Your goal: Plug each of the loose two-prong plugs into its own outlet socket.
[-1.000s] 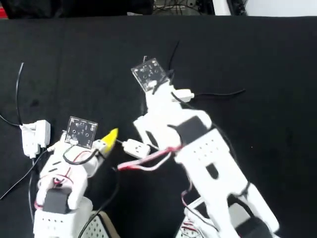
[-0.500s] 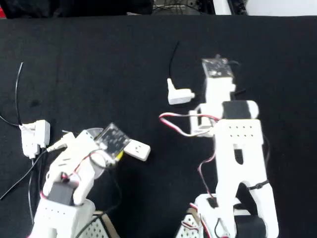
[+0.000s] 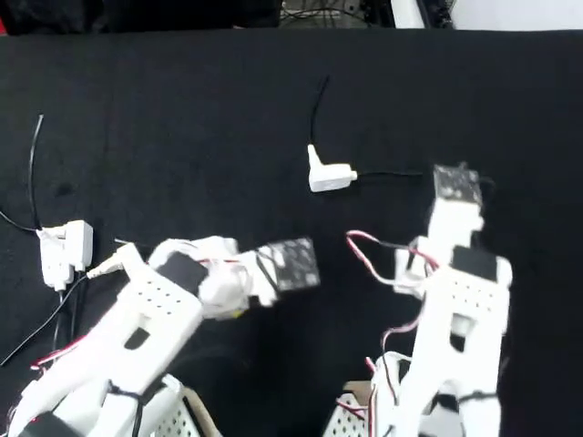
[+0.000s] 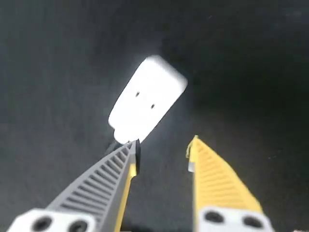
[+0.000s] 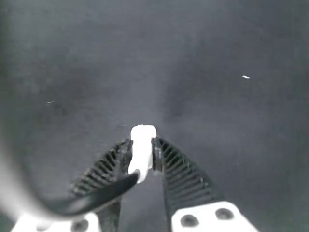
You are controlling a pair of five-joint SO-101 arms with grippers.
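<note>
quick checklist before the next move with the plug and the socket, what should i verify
1. Plug gripped: ok, the right end effector is shut on a white plug.
2. Ready to grab: ok, the left end effector is open.
3. Slots in sight: ok, the socket block shows two slots to the left wrist camera.
4. Socket secured: not ok, it lies just beyond the fingertips, not between them.
5. Prongs lined up with slots: cannot tell, the prongs are hidden.
6. Other plug seated: ok, the second plug sits in its socket on the table.
</note>
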